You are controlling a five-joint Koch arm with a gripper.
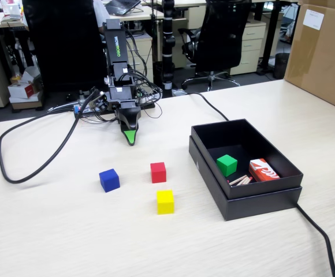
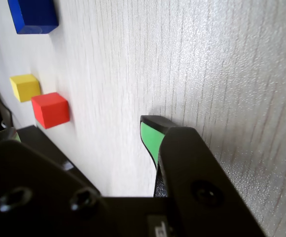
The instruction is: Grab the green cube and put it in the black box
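**Q:** How are you standing?

**Me:** Folded low at the back of the pale wooden table (image 1: 69,231), my gripper (image 1: 131,138) pointing down with its green tip just above the surface. The wrist view shows that tip (image 2: 150,138) close over bare wood grain. My jaws look pressed together with nothing between them; only one green-faced finger (image 2: 152,140) shows against the black one, with no gap I can see.

**Q:** Count what lies around you, biggest first.

**Me:** One brown carton (image 1: 323,52) at the far right edge in the fixed view. One black box (image 1: 213,173), open, sitting nested on its lid, to the right of me. Inside it: one red-and-white pack (image 1: 264,171), some thin sticks (image 1: 241,180) beside that, and one green cube (image 1: 227,165) resting on the box floor towards the front. Then three cubes on the open table, well apart from my tip: one blue (image 1: 109,180), one red (image 1: 158,172), one yellow (image 1: 165,202). One black cable (image 1: 34,156) loops across the left.
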